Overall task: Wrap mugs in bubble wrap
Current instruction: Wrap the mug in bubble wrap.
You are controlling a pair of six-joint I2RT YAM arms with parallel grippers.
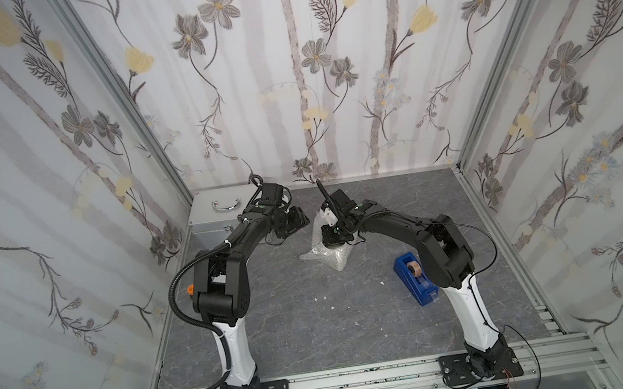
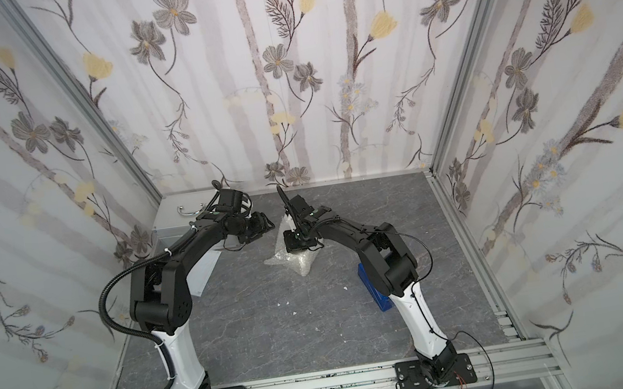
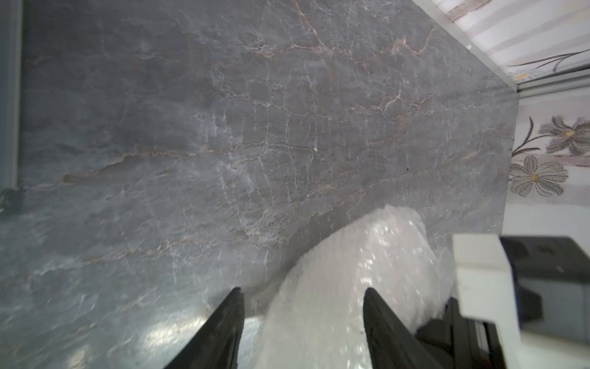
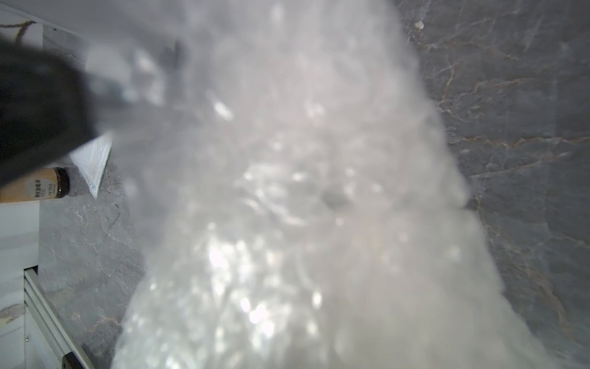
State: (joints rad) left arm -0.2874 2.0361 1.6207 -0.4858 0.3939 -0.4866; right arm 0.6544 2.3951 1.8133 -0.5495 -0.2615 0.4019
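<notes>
The bubble wrap (image 1: pixel 326 250) is a crumpled whitish bundle at the middle of the grey table, rising in a peak toward my right gripper (image 1: pixel 330 238). That gripper is down on the bundle and shut on the bubble wrap; in the right wrist view the wrap (image 4: pixel 303 207) fills the picture and hides the fingers. My left gripper (image 3: pixel 303 290) is open, with the bubble wrap (image 3: pixel 344 287) lying beyond its two black fingers (image 3: pixel 233 322). It hovers just left of the bundle in both top views (image 1: pixel 300 222). The mug is hidden.
A blue tape dispenser (image 1: pixel 416 276) stands by the right arm. A metal case with a handle (image 1: pixel 221 212) fills the back left corner, with a white sheet (image 2: pixel 205 274) beside it. A small brown bottle (image 4: pixel 35 187) lies near the left wall. White scraps (image 1: pixel 321 297) dot the table.
</notes>
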